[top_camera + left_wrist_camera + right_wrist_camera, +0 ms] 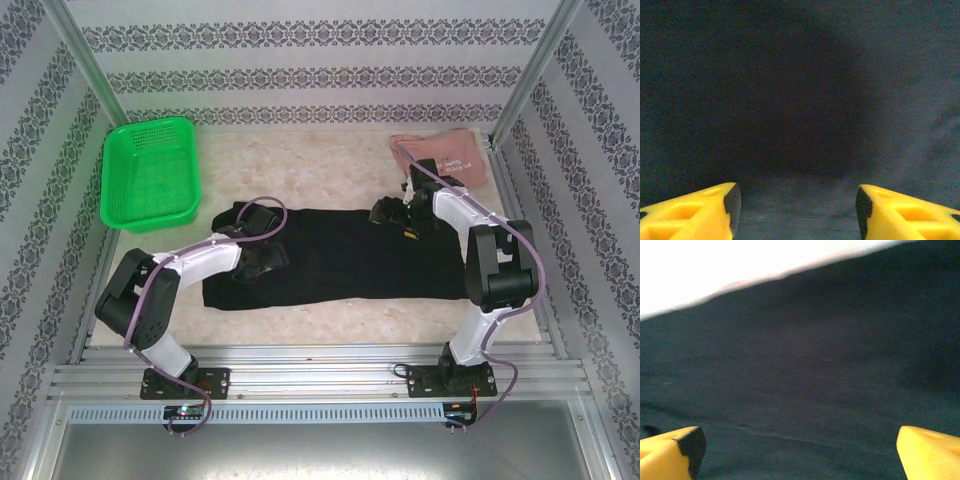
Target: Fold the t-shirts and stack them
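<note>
The black t-shirt (350,255) lies as a long flat band across the middle of the table. The pink t-shirt (440,158) lies folded at the back right corner. My left gripper (262,262) hovers low over the black shirt's left part. In the left wrist view its yellow fingers (700,215) stand apart over dark cloth (800,100), and the left gripper (797,200) is open with nothing between them. My right gripper (392,215) sits over the shirt's far edge, right of centre. The right gripper (799,440) is wide open above black cloth (815,365).
A green mesh basket (150,170) stands at the back left corner. Bare pale tabletop (300,170) lies between basket and pink shirt, and shows bright past the black shirt's edge (715,260). Metal posts and patterned walls close in the sides.
</note>
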